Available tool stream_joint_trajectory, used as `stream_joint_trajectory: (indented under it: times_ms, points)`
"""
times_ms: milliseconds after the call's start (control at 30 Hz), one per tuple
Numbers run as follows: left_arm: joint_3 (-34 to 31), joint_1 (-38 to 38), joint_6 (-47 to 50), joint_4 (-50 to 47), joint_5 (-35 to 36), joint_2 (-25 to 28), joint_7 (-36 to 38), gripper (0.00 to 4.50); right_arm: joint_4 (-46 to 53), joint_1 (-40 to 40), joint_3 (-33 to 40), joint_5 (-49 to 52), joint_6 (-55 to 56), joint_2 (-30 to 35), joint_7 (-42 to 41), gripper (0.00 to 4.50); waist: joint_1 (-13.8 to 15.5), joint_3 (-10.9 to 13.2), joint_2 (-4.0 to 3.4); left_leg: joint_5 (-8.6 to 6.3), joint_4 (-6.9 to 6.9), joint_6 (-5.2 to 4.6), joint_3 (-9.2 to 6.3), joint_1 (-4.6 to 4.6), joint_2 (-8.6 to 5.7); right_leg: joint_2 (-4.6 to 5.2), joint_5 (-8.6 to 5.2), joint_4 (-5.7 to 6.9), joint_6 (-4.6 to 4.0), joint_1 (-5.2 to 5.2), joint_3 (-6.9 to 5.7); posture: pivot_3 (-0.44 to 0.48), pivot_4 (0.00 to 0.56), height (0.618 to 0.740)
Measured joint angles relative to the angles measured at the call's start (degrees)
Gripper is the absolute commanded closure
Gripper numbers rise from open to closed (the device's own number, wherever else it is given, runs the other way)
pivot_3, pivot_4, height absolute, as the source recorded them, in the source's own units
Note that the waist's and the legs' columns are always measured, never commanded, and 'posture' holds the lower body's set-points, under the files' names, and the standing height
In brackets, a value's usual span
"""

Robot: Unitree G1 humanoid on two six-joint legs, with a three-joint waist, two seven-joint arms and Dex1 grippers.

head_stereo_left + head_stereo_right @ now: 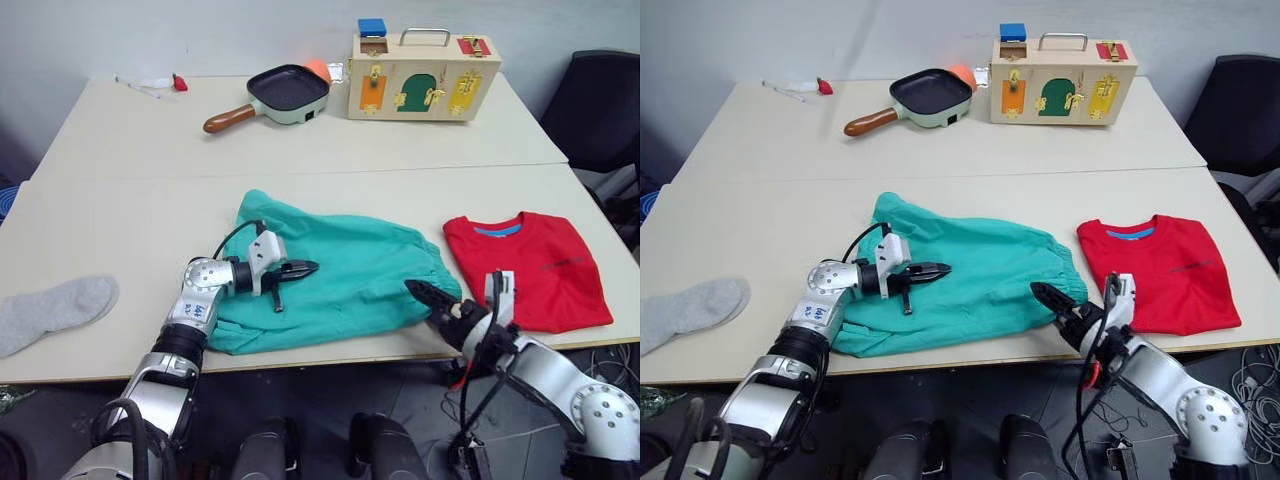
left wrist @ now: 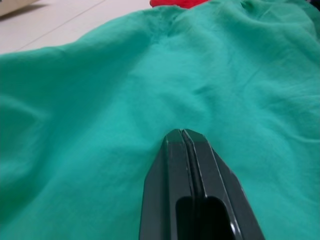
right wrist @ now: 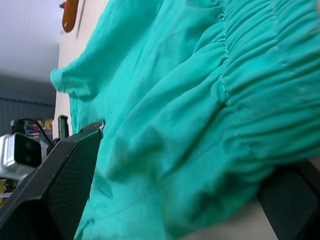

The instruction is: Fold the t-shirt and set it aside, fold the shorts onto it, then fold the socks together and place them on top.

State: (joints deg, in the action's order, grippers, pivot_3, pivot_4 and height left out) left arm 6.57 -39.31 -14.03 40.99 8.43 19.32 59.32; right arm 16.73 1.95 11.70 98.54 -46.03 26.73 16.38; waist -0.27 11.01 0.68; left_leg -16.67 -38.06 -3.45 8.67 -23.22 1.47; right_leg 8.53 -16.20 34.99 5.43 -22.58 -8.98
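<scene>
The teal-green shorts (image 1: 345, 268) lie spread across the near table's middle, reaching its front edge. My left gripper (image 1: 303, 268) is shut with nothing between its fingers (image 2: 172, 165), low over the shorts' left half. At the shorts' right front corner, my right gripper (image 1: 420, 292) is open, and the gathered waistband (image 3: 250, 100) lies between its spread fingers. The red t-shirt (image 1: 530, 270) lies folded at the right, blue neck label showing. One grey sock (image 1: 58, 308) rests flat near the left front edge.
On the far table stand a dark frying pan with a brown handle (image 1: 283, 92) and a wooden latch box (image 1: 424, 76). A small red item (image 1: 179, 83) sits at the far left. A black chair (image 1: 598, 108) stands beside the table's right edge.
</scene>
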Motion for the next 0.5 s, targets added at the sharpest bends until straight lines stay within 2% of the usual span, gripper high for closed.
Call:
stream_joint_trajectory:
  times_ms: [100, 300, 467, 500]
  points:
    - [0.1, -0.2, 0.2, 0.3, -0.1, -0.5, 0.3, 4.50, -2.3, 4.0, -1.7, -4.1, 1.2, -3.9, 0.3, 0.56, -0.1, 0.0, 0.05, -0.01, 0.00, 0.02, -0.01, 0.02, 0.08, -0.04, 0.02, 0.03, -0.05, -0.02, 0.00, 0.000, 0.150, 0.740]
    - [0.1, -0.3, 0.2, 0.3, -0.5, -0.6, 0.3, 4.50, -5.7, 7.8, -4.1, -17.5, 6.0, -9.9, -3.0, 2.66, -0.1, -0.1, 0.01, 0.01, 0.00, 0.08, 0.00, -0.01, 0.07, -0.06, 0.03, 0.06, -0.06, -0.05, -0.03, 0.000, 0.150, 0.740]
    - [-0.2, 0.7, 1.6, -1.8, -0.2, 0.0, 0.3, 4.50, -5.0, 8.5, -4.6, -26.0, 9.2, -11.8, -7.7, 4.39, -0.1, -0.1, 0.02, 0.01, 0.00, 0.07, 0.00, -0.01, 0.06, -0.04, 0.03, 0.04, -0.06, -0.04, -0.02, 0.000, 0.150, 0.740]
    - [-0.5, 1.7, 2.4, -3.2, 0.2, 0.5, 0.4, 4.50, -4.7, 8.4, -4.6, -27.5, 10.0, -11.8, -8.8, 4.45, -0.1, -0.1, 0.01, 0.01, 0.00, 0.07, 0.00, -0.01, 0.05, -0.03, 0.03, 0.04, -0.06, -0.05, -0.02, 0.000, 0.150, 0.740]
